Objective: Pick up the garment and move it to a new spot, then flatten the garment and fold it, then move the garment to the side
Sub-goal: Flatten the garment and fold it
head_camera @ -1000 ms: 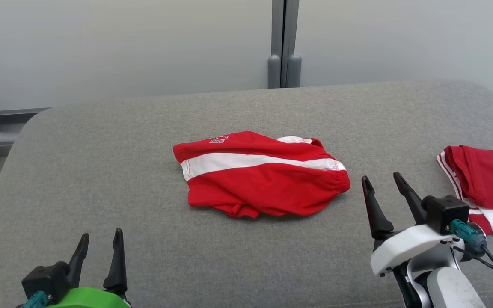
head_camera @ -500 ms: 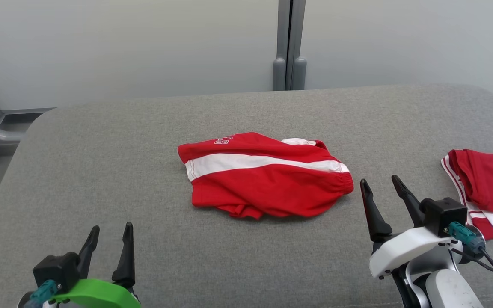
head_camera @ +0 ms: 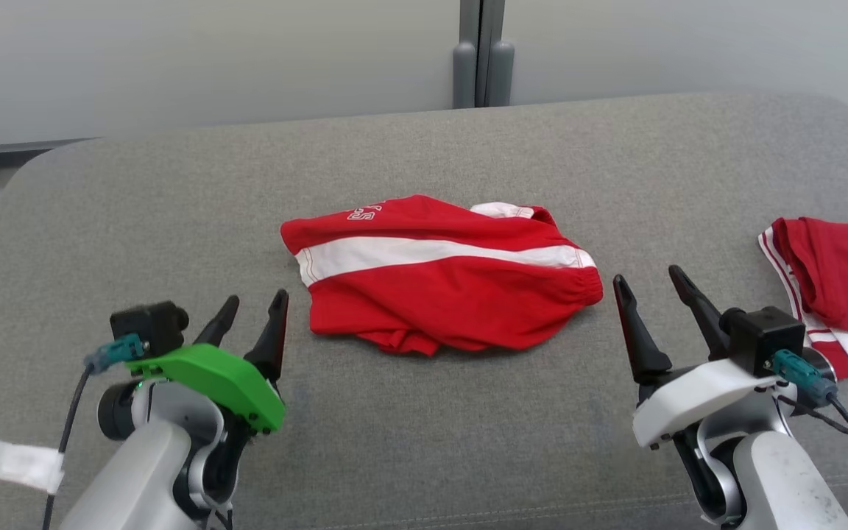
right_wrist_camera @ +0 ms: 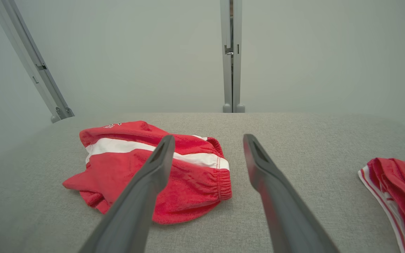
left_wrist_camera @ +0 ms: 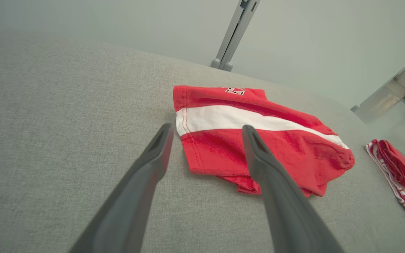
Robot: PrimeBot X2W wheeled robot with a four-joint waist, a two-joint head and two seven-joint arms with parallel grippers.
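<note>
Right gripper (right_wrist_camera: 208, 138) hangs, jaws wide, near the red garment (right_wrist_camera: 118, 165) on grey cushion (right_wrist_camera: 294, 140).

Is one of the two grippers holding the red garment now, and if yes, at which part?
Nothing is held. The left gripper and the right gripper are both open, with nothing between their fingers. The red garment lies on the grey surface.

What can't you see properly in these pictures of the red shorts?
- White lettering on the red shorts: head view, too small and creased to read.
- Second red garment: head view, cut off by the right edge.
- Shorts' lower edge: left wrist view, partly behind a dark finger.
</note>
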